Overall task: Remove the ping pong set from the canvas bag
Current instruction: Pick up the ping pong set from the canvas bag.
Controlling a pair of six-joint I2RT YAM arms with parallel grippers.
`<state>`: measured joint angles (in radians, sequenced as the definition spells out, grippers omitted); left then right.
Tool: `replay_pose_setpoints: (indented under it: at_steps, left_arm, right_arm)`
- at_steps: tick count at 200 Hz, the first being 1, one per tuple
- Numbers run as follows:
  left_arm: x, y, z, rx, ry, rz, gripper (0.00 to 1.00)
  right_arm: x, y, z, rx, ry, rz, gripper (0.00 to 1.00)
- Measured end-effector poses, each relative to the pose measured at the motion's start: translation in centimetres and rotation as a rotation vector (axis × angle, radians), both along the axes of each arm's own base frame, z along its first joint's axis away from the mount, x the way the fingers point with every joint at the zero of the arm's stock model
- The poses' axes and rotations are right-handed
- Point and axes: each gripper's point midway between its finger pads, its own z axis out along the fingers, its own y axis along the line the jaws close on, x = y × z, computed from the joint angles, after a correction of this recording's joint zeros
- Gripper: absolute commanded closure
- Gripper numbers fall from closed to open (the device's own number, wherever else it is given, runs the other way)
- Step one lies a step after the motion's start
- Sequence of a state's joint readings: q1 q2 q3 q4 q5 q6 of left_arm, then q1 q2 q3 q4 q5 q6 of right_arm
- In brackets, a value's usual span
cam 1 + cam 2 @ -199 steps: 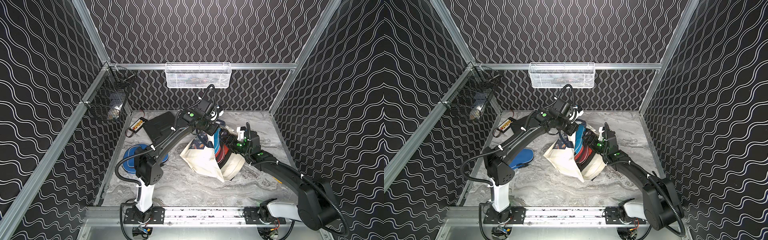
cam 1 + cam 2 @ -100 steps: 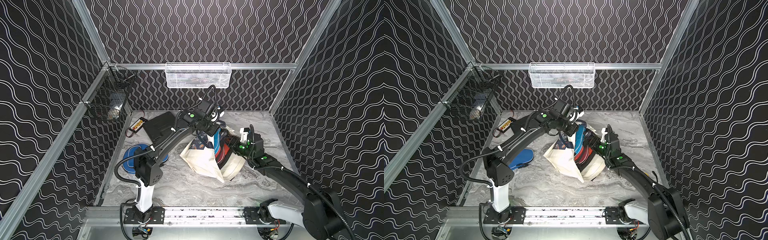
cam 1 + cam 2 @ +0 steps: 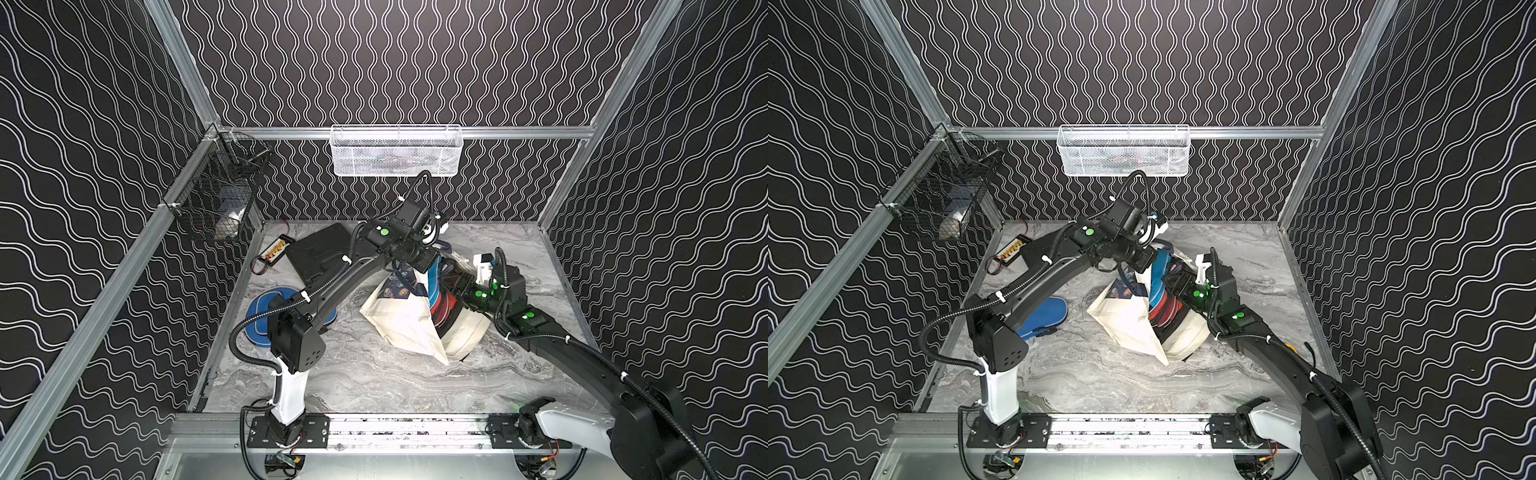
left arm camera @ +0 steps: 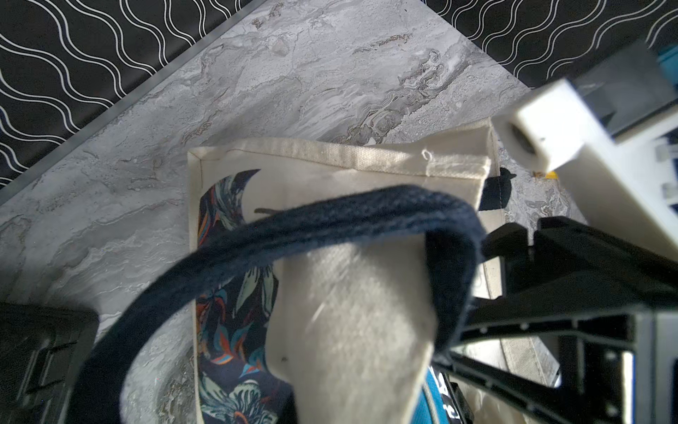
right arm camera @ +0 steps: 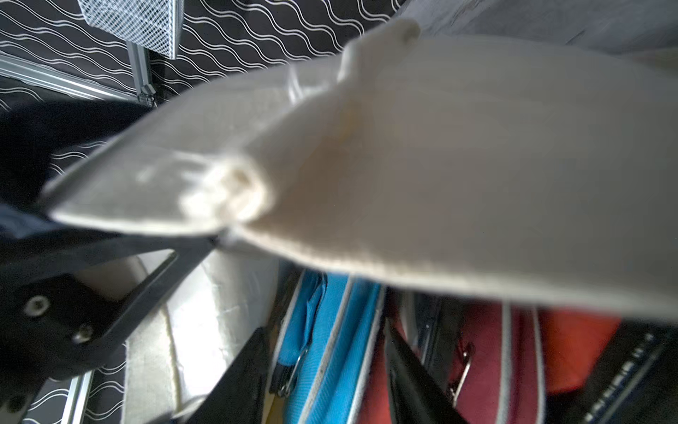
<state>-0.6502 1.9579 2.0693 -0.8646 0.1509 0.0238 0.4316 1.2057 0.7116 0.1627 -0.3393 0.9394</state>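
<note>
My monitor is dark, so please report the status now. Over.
Left gripper shut on canvas bag rim. Right gripper jaws astride blue paddle case, grip unclear. Ping pong set inside bag. Canvas flap overhangs mouth.

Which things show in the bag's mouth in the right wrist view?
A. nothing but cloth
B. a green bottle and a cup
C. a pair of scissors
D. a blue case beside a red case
D: under the cream flap of the bag, a blue case lies beside a red case, both edged with pale piping.
</note>
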Motion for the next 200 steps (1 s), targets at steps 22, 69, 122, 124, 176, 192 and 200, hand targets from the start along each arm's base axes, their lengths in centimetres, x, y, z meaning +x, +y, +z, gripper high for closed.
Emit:
replay_pose_setpoints:
  at_steps: [22,69,122,124,176,192,200]
  left_arm:
    - [0.0,0.0,0.1,0.001,-0.003,0.002,1.0]
    - [0.1,0.1,0.1,0.003,-0.004,0.005,1.0]
    - [0.1,0.2,0.0,0.003,0.001,0.015,1.0]
    - [0.1,0.2,0.0,0.003,0.001,0.016,1.0]
    - [0.1,0.2,-0.1,-0.002,0.01,0.029,1.0]
    - [0.1,0.0,0.1,-0.011,0.008,0.022,1.0]
    - [0.1,0.0,0.1,-0.012,0.007,0.022,1.0]
  right_arm:
    - [-0.4,1.3,-1.4,0.0,0.051,0.03,0.5]
    - [-0.1,2.8,-2.1,0.039,0.076,0.049,0.5]
    - [1.4,3.9,-2.3,0.106,0.111,0.028,0.61]
    - [1.4,3.9,-2.3,0.108,0.113,0.027,0.62]
    - [1.3,3.9,-1.8,0.136,0.136,0.004,0.85]
    - [0.9,3.5,-1.0,0.13,0.125,-0.011,0.87]
    - [0.8,3.2,-0.6,0.125,0.121,-0.02,0.88]
